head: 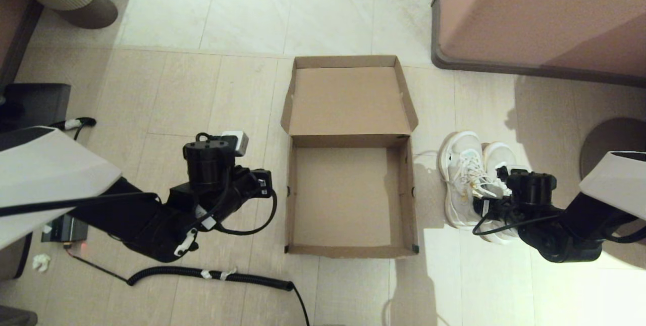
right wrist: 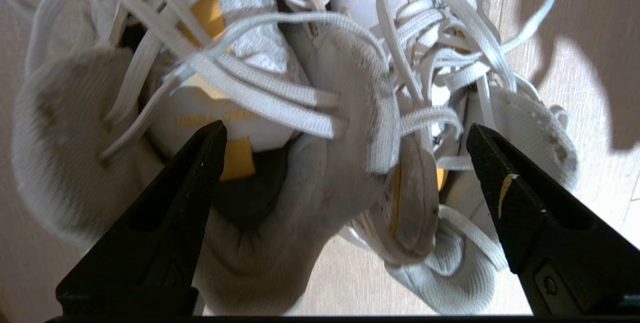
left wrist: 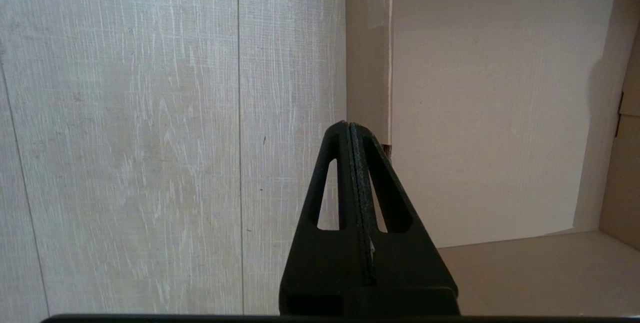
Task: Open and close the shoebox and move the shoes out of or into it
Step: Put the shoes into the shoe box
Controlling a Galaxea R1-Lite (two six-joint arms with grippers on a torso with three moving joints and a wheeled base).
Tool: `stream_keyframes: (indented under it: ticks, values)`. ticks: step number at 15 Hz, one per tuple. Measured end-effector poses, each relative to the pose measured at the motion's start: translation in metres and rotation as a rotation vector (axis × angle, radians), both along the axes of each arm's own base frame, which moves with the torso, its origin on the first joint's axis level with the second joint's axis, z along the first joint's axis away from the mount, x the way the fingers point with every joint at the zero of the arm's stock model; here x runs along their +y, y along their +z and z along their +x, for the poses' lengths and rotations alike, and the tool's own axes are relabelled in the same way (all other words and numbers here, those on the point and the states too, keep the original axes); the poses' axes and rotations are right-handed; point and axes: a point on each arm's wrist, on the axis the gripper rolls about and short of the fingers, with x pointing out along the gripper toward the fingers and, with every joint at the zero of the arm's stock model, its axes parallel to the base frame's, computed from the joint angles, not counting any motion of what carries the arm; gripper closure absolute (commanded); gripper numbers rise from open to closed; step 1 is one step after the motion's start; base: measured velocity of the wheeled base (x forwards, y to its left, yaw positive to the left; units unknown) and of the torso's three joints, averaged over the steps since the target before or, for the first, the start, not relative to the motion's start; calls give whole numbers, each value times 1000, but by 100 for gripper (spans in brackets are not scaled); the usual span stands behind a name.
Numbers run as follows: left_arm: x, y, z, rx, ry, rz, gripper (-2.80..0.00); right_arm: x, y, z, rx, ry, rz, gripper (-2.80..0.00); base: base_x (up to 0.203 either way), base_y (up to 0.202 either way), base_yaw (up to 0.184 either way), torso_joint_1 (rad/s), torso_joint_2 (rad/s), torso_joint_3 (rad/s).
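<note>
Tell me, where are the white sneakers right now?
In the head view the shoes sit together on the floor just right of the open shoebox, directly under the right gripper, which is open.

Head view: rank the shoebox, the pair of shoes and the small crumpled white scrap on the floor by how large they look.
1. Shoebox, open, by far the largest.
2. Shoes, partly covered by the open right gripper.
3. White scrap, smallest.
All lie on the floor, so camera distance hardly affects the order.

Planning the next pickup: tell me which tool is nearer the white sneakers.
Right. The right tool hangs directly over the white sneakers, fingers spread either side of their collars. The left tool, shut, sits across the open shoebox, beside its far wall.
</note>
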Motion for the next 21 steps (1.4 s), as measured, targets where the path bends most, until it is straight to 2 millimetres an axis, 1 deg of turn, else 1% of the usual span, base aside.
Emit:
stream_keyframes:
  ticks: [1,2,6,10,13,15,17,18,21]
  values:
    - [0,-1,0,1,0,1,0,0,-1,2,-2,-1,3,-280,0,0,0,0,0,0]
    - [0,-1,0,3,0,1,0,0,-4,3,0,-1,5,0,0,0,0,0,0,0]
    - [-1,-2,-1,7,-1,3,0,0,-13,5,6,-5,38,0,0,0,0,0,0,0]
    - [-1,-2,-1,7,-3,5,0,-1,-23,12,-26,-31,150,0,0,0,0,0,0,0]
    - [-1,0,-2,1,-6,2,0,-4,-22,15,-35,-42,158,0,0,0,0,0,0,0]
    - [-1,6,-5,-11,-9,-3,0,-5,-13,7,-34,-43,160,0,0,0,0,0,0,0]
    - [0,12,-12,-18,-20,-6,0,-7,3,-9,-35,-38,167,0,0,0,0,0,0,0]
    - [0,14,-18,-17,-29,-7,0,-9,10,-18,-38,-35,171,0,0,0,0,0,0,0]
    - [3,17,-43,0,-56,0,0,-13,44,-47,-57,-22,189,0,0,0,0,0,0,0]
